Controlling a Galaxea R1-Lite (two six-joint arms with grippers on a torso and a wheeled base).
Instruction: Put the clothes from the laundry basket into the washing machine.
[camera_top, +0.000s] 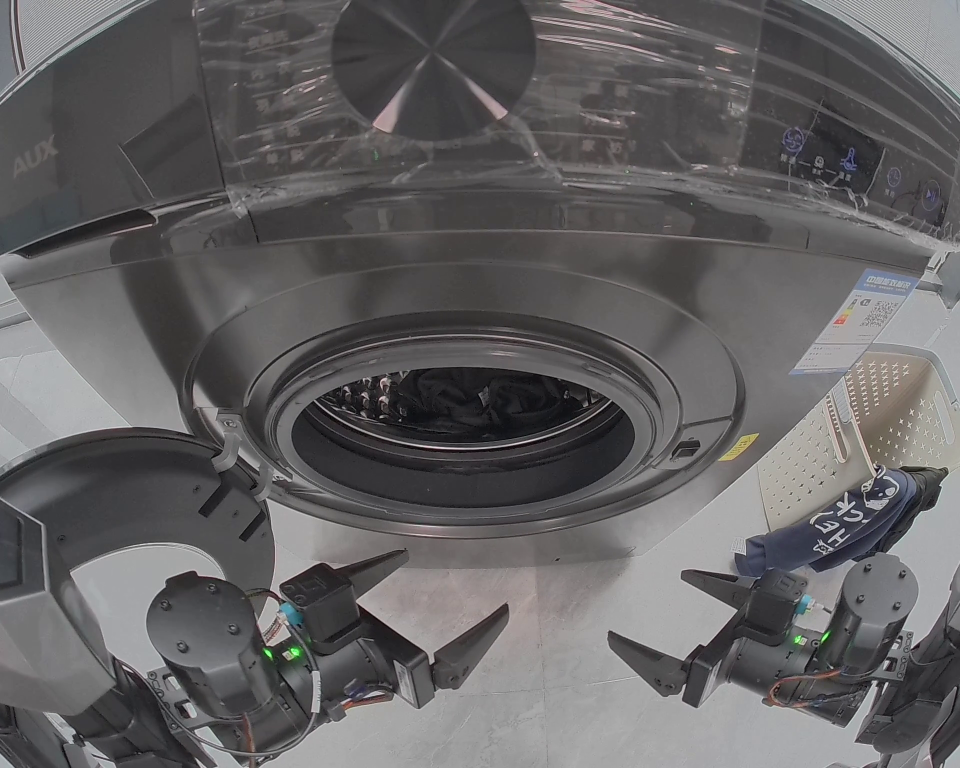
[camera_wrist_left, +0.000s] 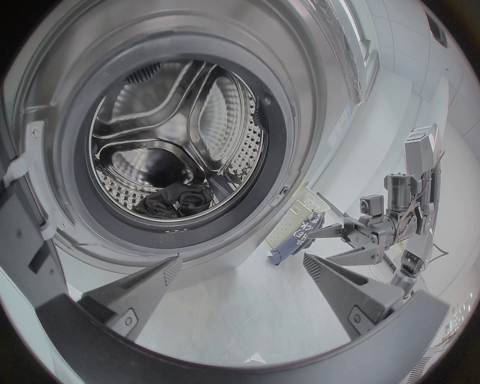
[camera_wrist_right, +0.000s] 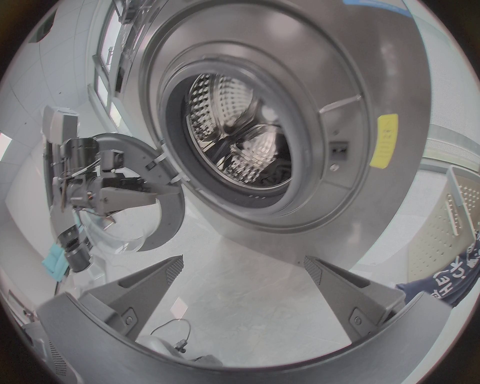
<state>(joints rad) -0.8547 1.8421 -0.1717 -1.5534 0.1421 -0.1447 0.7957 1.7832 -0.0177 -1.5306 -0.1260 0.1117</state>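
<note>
One piece of the clothes, a dark blue top with white letters (camera_top: 850, 520), hangs over the edge of the laundry basket (camera_top: 890, 400) and down its outside wall. The basket is white with many small holes. It stands on the floor (camera_top: 540, 640), just beside the washing machine (camera_top: 480, 270), on our right side. We cannot see what is inside the basket.

More clothes are in the machine already. A heap of dark clothes (camera_top: 470, 395) lies at the bottom of the shiny drum (camera_wrist_left: 165, 130), and the left wrist view shows it as a small black pile (camera_wrist_left: 175, 200) on the holed metal.

The round door (camera_top: 130, 490) is swung wide open to our left, so the mouth of the drum is open to us. The door sits close by our left arm.

Our right gripper (camera_top: 648, 607) hangs low over the floor in front of the machine, near the bottom end of the blue top. Its two fingers are spread apart and hold nothing. Our left gripper (camera_top: 455, 580) hangs low on the other side, below the drum mouth and beside the door. Its fingers are spread apart too, with nothing between them. Bare grey floor lies between the two grippers.

A yellow sticker (camera_top: 738, 447) sits on the front of the machine, to the right of the drum mouth, and a paper label (camera_top: 860, 320) is stuck higher up. Clear plastic wrap (camera_top: 620, 90) covers the top panel, where there is a big round knob (camera_top: 432, 60).
</note>
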